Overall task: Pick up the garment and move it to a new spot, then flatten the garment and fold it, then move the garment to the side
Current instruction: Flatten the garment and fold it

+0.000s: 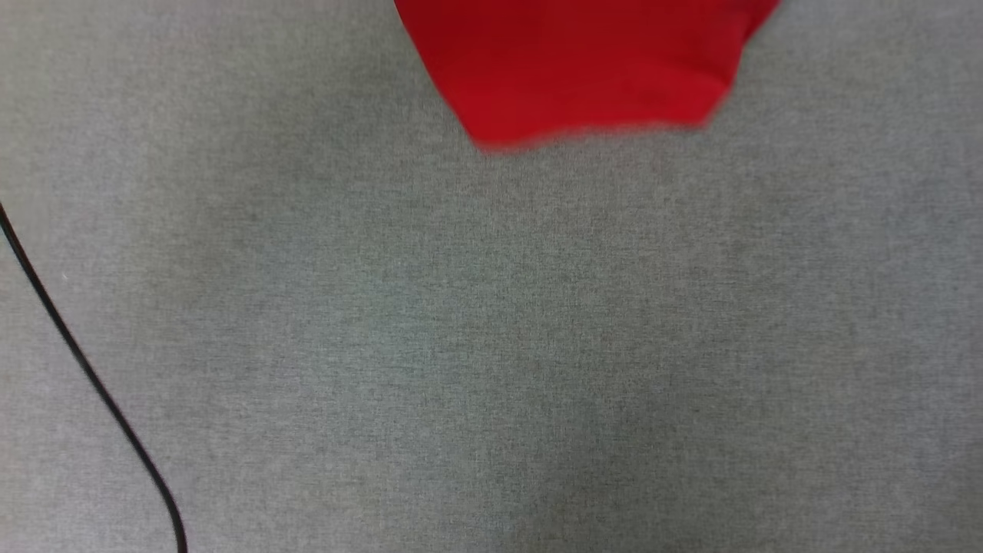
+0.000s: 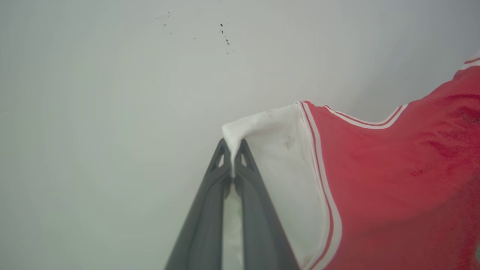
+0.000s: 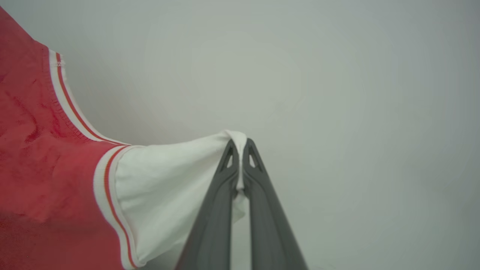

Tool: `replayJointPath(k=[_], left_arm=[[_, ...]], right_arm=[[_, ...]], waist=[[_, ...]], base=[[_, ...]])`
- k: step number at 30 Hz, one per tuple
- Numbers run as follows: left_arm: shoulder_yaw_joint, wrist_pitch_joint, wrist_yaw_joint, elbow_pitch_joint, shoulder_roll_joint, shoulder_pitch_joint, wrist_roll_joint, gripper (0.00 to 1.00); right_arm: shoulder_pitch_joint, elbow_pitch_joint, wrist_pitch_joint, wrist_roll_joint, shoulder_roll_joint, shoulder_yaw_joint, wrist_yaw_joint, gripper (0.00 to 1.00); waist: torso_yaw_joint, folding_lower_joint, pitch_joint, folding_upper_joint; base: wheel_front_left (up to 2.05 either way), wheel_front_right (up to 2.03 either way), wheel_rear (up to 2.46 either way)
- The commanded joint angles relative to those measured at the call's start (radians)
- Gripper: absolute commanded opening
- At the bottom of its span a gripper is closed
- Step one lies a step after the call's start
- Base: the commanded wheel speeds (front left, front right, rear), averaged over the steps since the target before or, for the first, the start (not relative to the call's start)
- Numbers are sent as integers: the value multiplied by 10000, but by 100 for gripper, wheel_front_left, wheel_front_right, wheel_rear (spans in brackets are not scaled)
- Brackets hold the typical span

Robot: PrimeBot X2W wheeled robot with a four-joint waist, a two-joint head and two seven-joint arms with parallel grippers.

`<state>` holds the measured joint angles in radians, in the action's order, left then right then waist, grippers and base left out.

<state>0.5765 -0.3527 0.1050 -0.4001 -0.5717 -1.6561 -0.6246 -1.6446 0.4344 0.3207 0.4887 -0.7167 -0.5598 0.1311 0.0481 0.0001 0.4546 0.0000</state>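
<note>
The left fingers [image 2: 208, 217] are clamped on one white sleeve tip and the right fingers [image 3: 264, 217] on the other. The garment [image 1: 584, 69] hangs spread between them over the grey desk [image 1: 461, 346]. It looks soft, light and limp, so sleeve-tip holds suit it.

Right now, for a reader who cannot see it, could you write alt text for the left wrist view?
The left gripper, shut, pinches the tip of the white sleeve of a red garment, which stretches away to the view's right. White striped trim edges the sleeve seam and collar, against a pale plain background.
</note>
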Motion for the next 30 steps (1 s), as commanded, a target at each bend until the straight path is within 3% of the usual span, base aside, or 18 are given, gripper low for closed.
replayJointPath(k=[1, 9, 14, 20, 27, 30], left_arm=[[-82, 176, -21, -113, 60, -296, 71, 0], [-178, 1396, 143, -1789, 310, -1487, 59, 0], [30, 1976, 212, -2379, 299, -800, -187, 0], [411, 2971, 231, -2519, 302, 1046, -766, 0], [835, 4086, 226, -2004, 189, 4357, -1420, 0], [999, 4448, -22, -1577, 173, 5957, -1586, 0]], right_arm=[[-326, 144, -96, -120, 122, -28, -7, 0], [-2083, 1906, -1086, -419, 997, -807, -7, 0], [-1483, 2394, -1663, 45, 1192, -1500, -7, 0], [72, 2811, -2540, 822, 1464, -2295, -7, 0], [2823, 2926, -3459, 1712, 1559, -3203, -7, 0], [4070, 2683, -3731, 2038, 1385, -3593, -7, 0]], waist=[[6, -1, 182, 0], [4, -1, 792, 0], [-6, -1, 950, 0], [-88, -1, 618, 0], [-108, -1, -248, 0], [-65, -1, -662, 0]], base=[[0, 0, 0], [0, 0, 0], [0, 0, 0], [0, 0, 0], [0, 0, 0], [0, 0, 0]])
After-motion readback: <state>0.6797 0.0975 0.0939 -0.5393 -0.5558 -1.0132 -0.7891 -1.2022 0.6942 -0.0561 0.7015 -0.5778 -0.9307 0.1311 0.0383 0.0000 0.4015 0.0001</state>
